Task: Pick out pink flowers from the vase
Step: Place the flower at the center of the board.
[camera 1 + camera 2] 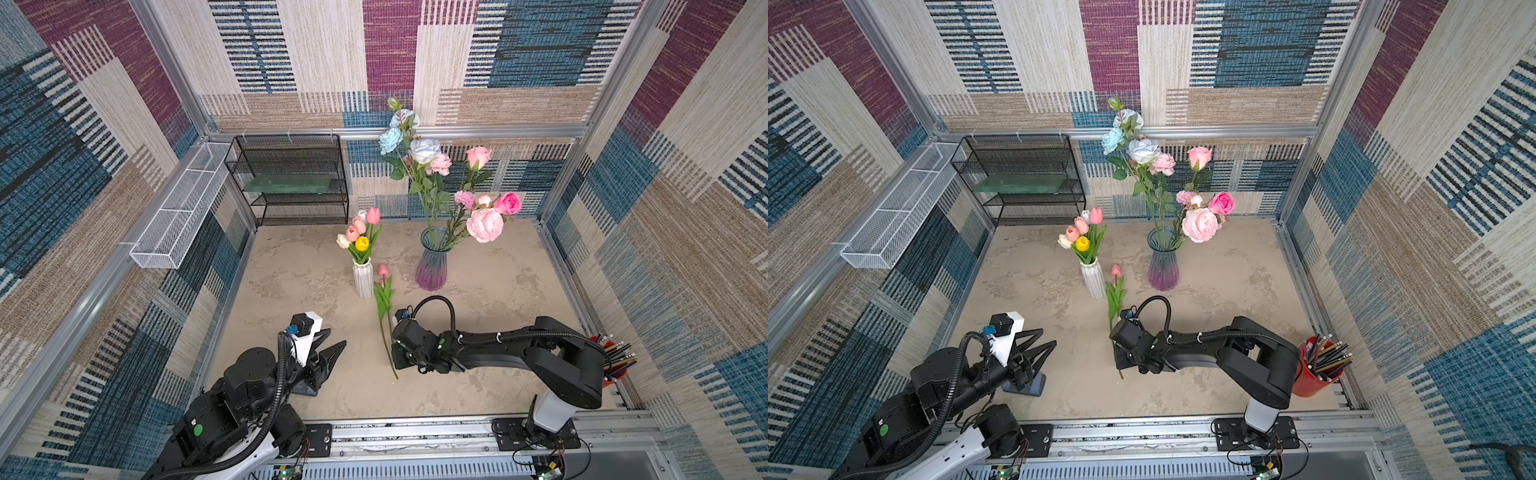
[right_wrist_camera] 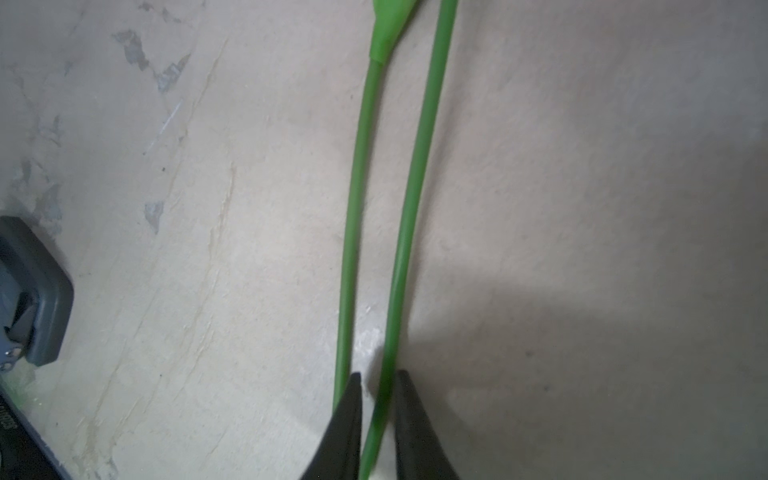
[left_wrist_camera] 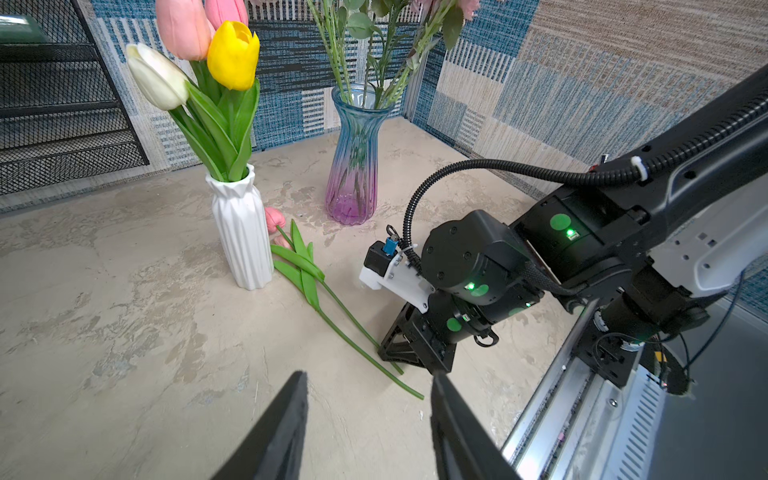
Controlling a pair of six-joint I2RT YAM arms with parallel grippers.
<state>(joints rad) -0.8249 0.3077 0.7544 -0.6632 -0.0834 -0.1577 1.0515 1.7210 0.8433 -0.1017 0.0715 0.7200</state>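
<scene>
You see the whole table [image 1: 498, 299] from high up in both top views, looking down. Your left wrist camera looks low across it at the stems [image 3: 361, 350]. Your right wrist camera sits right above those stems [image 2: 353, 208].

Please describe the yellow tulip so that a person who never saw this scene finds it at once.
On the beige table, near the black mesh shelf, stands a white ribbed vase holding tulips. The yellow tulip sits low at the front of that bunch; it is the only yellow bloom, its neighbours are pink tulips and white tulips.
</scene>
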